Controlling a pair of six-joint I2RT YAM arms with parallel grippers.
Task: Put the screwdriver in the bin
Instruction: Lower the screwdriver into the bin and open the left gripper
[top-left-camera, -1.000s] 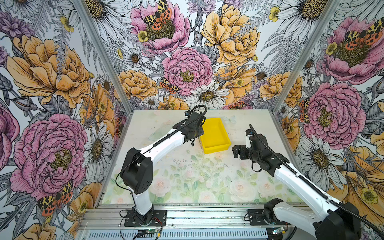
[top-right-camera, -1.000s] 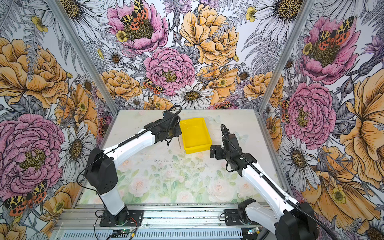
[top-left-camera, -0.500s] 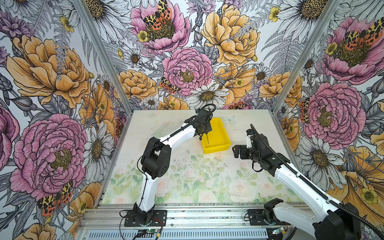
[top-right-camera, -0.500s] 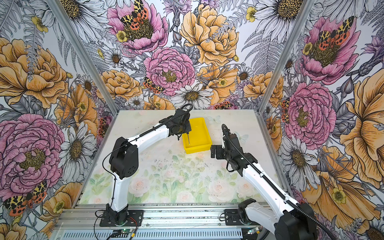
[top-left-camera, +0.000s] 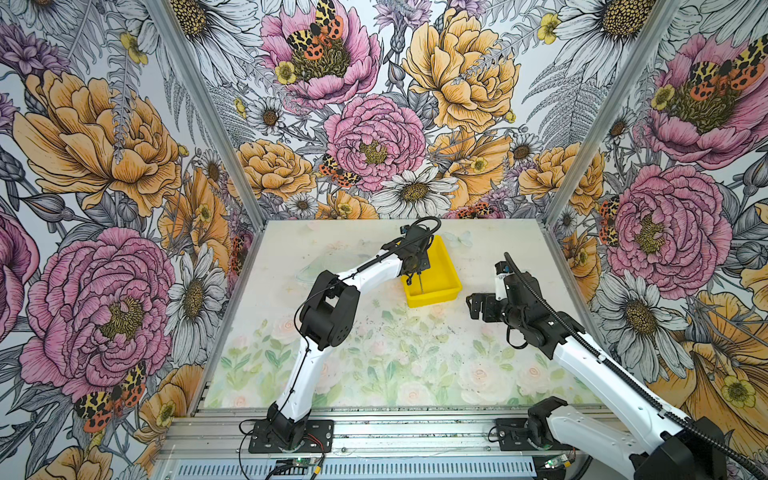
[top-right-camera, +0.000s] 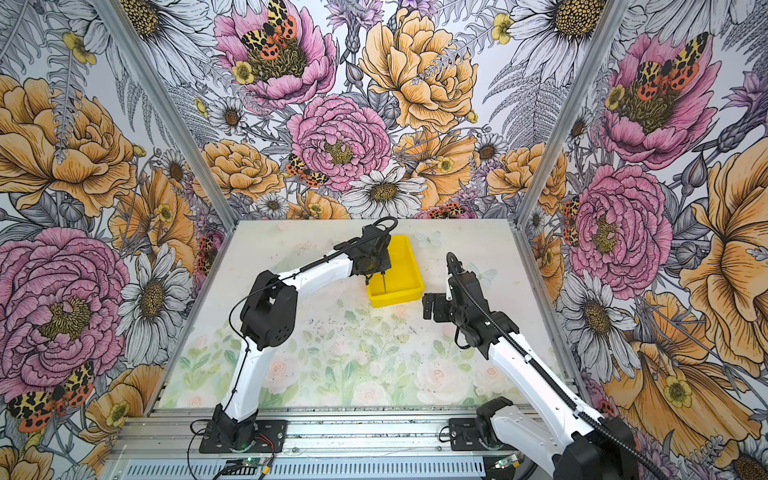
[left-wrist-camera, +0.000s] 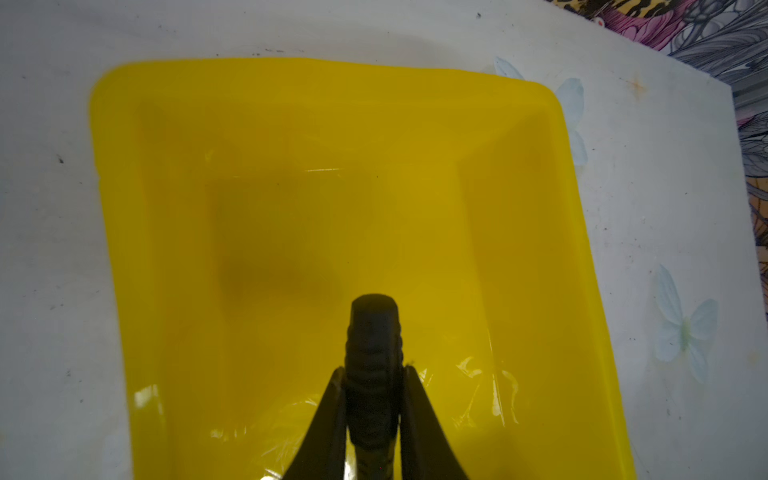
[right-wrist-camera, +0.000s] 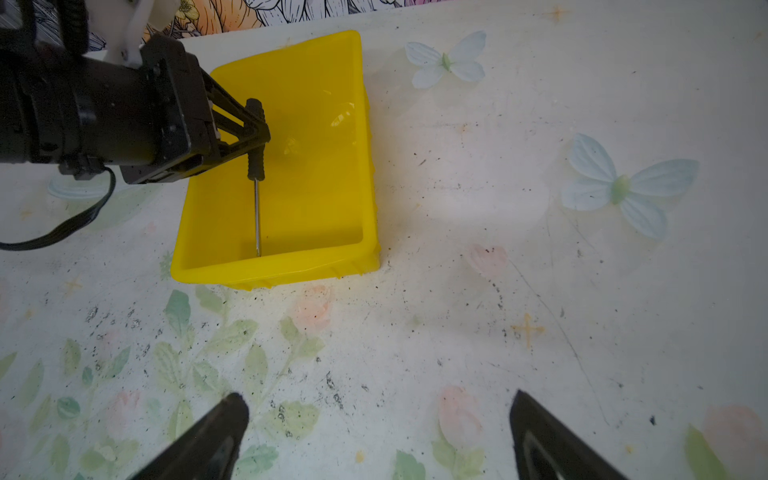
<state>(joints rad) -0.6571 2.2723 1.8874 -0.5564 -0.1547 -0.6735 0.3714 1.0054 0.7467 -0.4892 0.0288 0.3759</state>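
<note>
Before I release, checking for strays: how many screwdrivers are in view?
1. The screwdriver is clamped in the left gripper, shaft pointing down into the yellow bin. None shows on the table, though the left arm could hide one.

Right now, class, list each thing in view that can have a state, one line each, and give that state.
screwdriver: gripped by its black handle, hanging upright, shaft pointing down inside the bin; whether the tip touches the floor cannot be told.
bin: flat on the table, nothing lying in it.
left hand: shut on the screwdriver, over the bin.
right hand: open, empty, beside the bin.
</note>
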